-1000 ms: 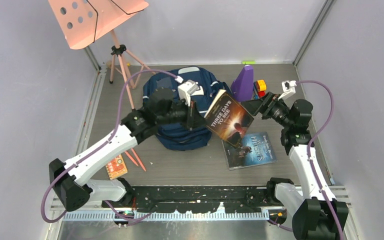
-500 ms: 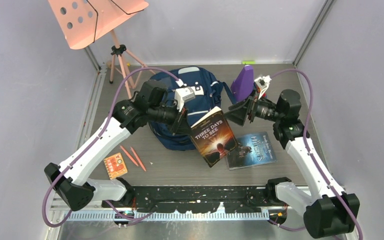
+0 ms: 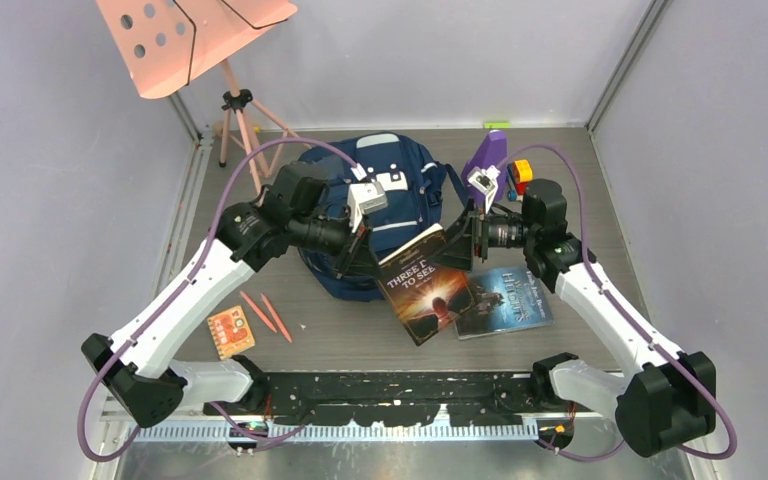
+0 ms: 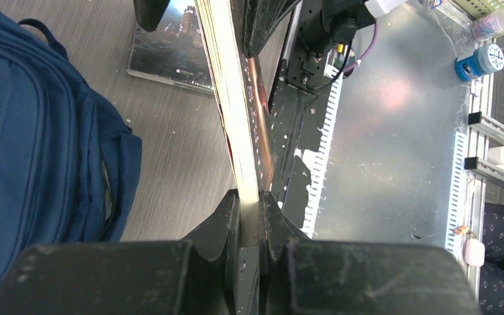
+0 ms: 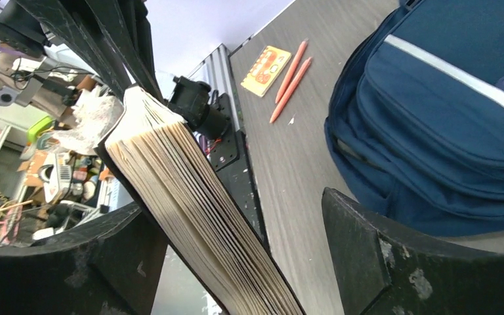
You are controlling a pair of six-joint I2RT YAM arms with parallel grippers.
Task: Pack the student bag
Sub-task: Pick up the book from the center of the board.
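The cover of the paperback [image 3: 422, 290] pinched between the left fingers [image 4: 222, 223] reads "THREE D… TO SEE", the second word cut off at the right fingers [image 5: 394, 262]. Just beside those, the flat book [image 3: 508, 298] has a title that seems to end in "HEIGHTS".

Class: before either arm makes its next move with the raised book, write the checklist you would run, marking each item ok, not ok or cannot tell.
1. Left tool shut on the Three Days to See book: ok.
2. Right tool open, a finger on each side of the book: ok.
3. Book held off the table: ok.
4. Navy backpack opened to receive it: cannot tell.
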